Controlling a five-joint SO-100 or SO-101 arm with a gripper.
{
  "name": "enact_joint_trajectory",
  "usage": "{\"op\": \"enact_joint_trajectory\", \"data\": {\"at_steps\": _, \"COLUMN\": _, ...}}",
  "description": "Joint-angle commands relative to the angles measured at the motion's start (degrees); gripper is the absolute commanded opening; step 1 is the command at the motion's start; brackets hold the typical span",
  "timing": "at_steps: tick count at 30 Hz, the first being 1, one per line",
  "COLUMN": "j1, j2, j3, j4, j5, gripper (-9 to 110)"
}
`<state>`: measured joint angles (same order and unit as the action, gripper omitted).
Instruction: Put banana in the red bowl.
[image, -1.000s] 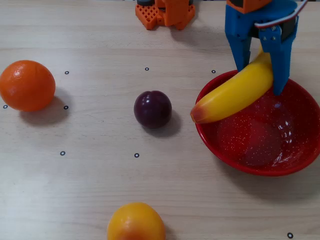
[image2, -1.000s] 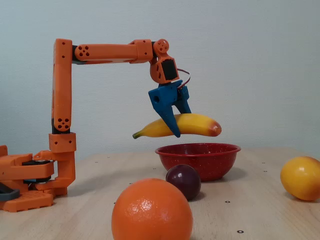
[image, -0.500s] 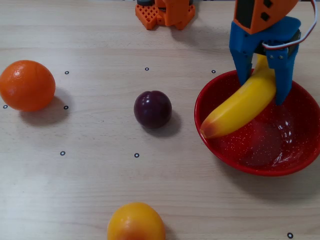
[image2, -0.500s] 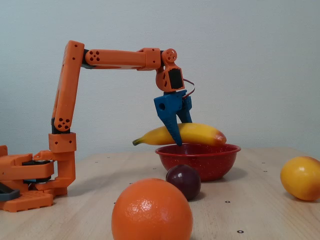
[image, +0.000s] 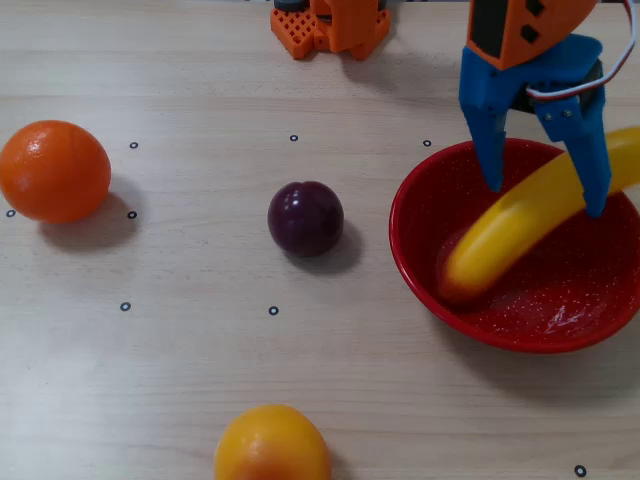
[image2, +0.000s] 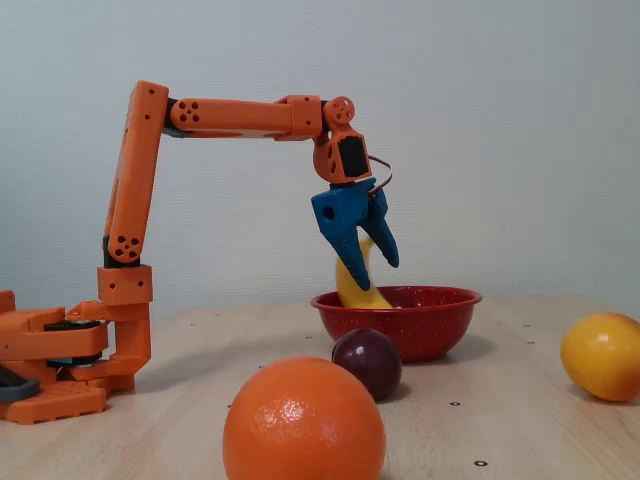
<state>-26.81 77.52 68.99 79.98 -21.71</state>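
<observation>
Banana (image: 515, 225): tilted inside red bowl (image: 480, 322), orange-red tip down, upper end leaning over the far rim. Blue gripper (image: 546, 198): fingers spread, straddling the banana. Plum (image: 305, 217), orange (image: 53, 170) on table. No legible writing

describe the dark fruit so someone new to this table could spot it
Start in the overhead view at the red bowl on the right. Just left of it, mid-table, sits a small round plum. It is dark purple, while the other round fruits are orange or yellow.

The wooden table (image: 200, 380) holds the red bowl (image: 420, 280), an orange (image: 54, 170), a plum (image: 305, 217).
</observation>
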Motion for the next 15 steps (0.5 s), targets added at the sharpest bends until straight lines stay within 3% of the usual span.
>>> {"op": "enact_joint_trajectory", "data": {"at_steps": 1, "j1": 1.8, "j2": 1.9, "j3": -8.3, "j4": -1.5, "j5": -1.1, "gripper": 31}}
{"op": "enact_joint_trajectory", "data": {"at_steps": 10, "j1": 3.4, "j2": 2.4, "j3": -11.5, "j4": -1.2, "j5": -0.9, "gripper": 28}}
{"op": "enact_joint_trajectory", "data": {"at_steps": 15, "j1": 4.3, "j2": 2.9, "j3": -13.0, "j4": -1.1, "j5": -0.8, "gripper": 16}}
